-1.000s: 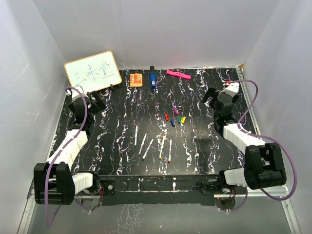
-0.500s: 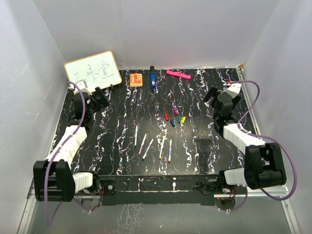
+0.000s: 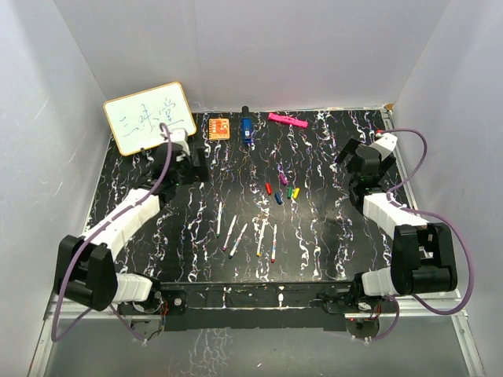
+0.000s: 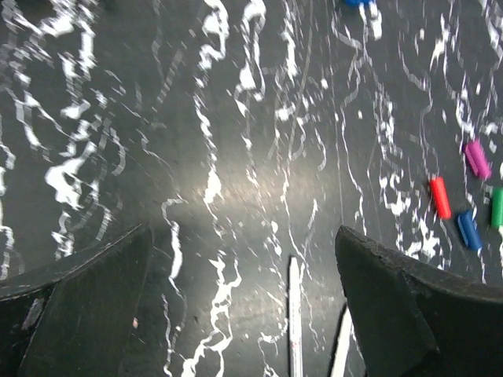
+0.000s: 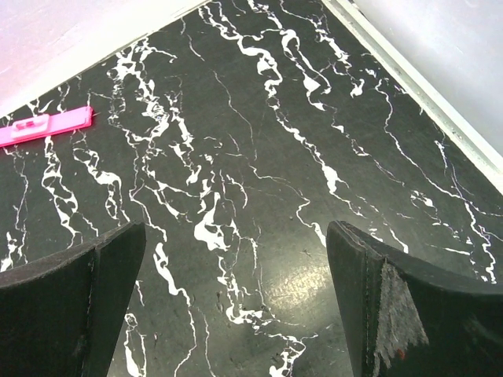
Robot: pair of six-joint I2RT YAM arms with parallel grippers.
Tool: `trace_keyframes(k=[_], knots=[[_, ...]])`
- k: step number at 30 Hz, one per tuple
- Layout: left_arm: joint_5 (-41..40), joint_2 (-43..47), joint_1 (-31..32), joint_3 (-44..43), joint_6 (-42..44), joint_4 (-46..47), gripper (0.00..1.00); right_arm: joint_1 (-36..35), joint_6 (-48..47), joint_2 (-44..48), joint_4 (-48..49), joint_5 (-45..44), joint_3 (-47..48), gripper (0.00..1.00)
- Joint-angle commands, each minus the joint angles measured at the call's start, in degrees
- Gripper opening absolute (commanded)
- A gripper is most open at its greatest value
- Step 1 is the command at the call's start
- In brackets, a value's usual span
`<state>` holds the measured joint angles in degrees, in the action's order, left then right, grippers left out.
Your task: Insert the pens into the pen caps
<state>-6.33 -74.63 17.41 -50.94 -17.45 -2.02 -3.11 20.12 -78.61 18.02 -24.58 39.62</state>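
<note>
Several white pens lie side by side on the black marbled table, near the middle front. Behind them is a cluster of small pen caps: red, purple, blue, green and yellow. My left gripper hovers open left of the caps and behind the pens. In the left wrist view one pen lies just below the open gripper, with the red cap, purple cap and blue cap to the right. My right gripper is open at the far right, over bare table.
A whiteboard leans at the back left. An orange square block, a blue-and-black object and a flat pink bar lie along the back edge. The pink bar and the table's right rail show in the right wrist view.
My left arm has swung from the table's left edge rightward to the area behind the pens. The right gripper has shifted slightly back and right. Both stay open.
</note>
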Motion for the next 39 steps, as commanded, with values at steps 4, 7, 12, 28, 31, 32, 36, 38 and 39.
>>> trace_keyframes(k=[4, 7, 12, 28, 31, 32, 36, 38, 39], knots=[[-3.9, -4.8, 6.7, -3.6, -3.3, -10.3, 0.98, 1.3, 1.9, 0.1, -1.3, 2.6, 3.2, 0.98], [-3.7, -8.3, 8.2, -5.1, -5.0, -14.3, 0.98, 1.3, 2.2, -0.1, -2.8, 1.9, 4.1, 0.98], [-5.7, -13.6, 10.6, -8.7, -6.1, -21.1, 0.87, 1.3, 2.7, 0.1, -3.1, 2.1, 4.5, 0.97], [-4.4, -24.6, 16.7, -18.9, -4.9, -37.7, 0.57, 1.3, 3.7, -1.8, -3.4, 2.2, 4.9, 0.93], [-2.9, -24.4, 17.2, -18.6, -5.7, -38.5, 0.57, 1.3, 3.8, -2.4, -3.7, 1.6, 5.0, 0.93], [-2.6, -24.3, 17.1, -18.8, -6.0, -39.2, 0.57, 1.3, 3.9, -2.5, -4.0, 1.5, 5.2, 0.93], [-1.2, -24.2, 17.3, -19.2, -6.6, -41.0, 0.57, 1.3, 4.2, -2.6, -4.5, 1.4, 5.3, 0.9], [-1.1, -24.4, 17.3, -19.0, -6.9, -41.2, 0.57, 1.3, 4.3, -2.6, -4.4, 1.1, 5.0, 0.89], [-1.0, -24.7, 17.3, -18.9, -7.1, -41.0, 0.57, 1.3, 4.3, -2.7, -4.4, 0.9, 4.9, 0.88]])
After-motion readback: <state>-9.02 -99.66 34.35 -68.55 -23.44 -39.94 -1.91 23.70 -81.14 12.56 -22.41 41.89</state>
